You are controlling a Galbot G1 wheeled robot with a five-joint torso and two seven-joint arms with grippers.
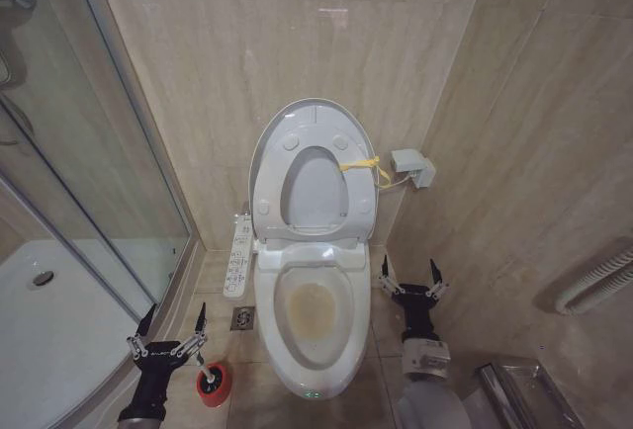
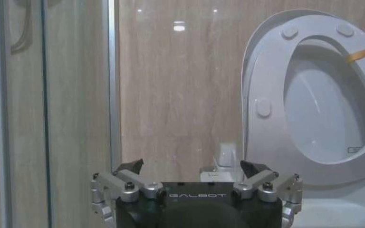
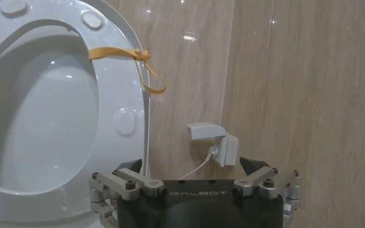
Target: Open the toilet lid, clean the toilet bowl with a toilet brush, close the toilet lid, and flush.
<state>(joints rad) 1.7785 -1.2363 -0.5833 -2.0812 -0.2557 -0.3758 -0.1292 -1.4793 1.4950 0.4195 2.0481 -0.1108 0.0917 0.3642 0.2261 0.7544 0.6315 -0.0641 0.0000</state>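
With the toilet lid (image 1: 314, 123) up, the light, stiff toilet brush (image 1: 206, 378) in its red holder (image 1: 215, 386) wants pinching by its slim handle, just under the open left gripper (image 1: 171, 332); the right gripper (image 1: 407, 277) is open too.

There is one toilet bowl (image 1: 315, 322), stained brownish inside, and one toilet lid (image 1: 265, 157) standing raised against the wall, with one ring seat (image 1: 314, 214) raised in front of it. One yellow tie (image 1: 362, 165) is looped at the edge of the raised pair. One button panel (image 1: 238, 255) runs along the bowl's side. One toilet brush (image 1: 204, 371) stands in one red cup holder (image 1: 217, 386) on the floor. Two grippers are in view: the left gripper (image 1: 170, 324) and the right gripper (image 1: 409, 274), each with two spread jaws. There is one wall socket box (image 1: 411, 166), one floor drain (image 1: 243, 318), one shower tray (image 1: 59, 320) and one glass shower enclosure (image 1: 89, 142).
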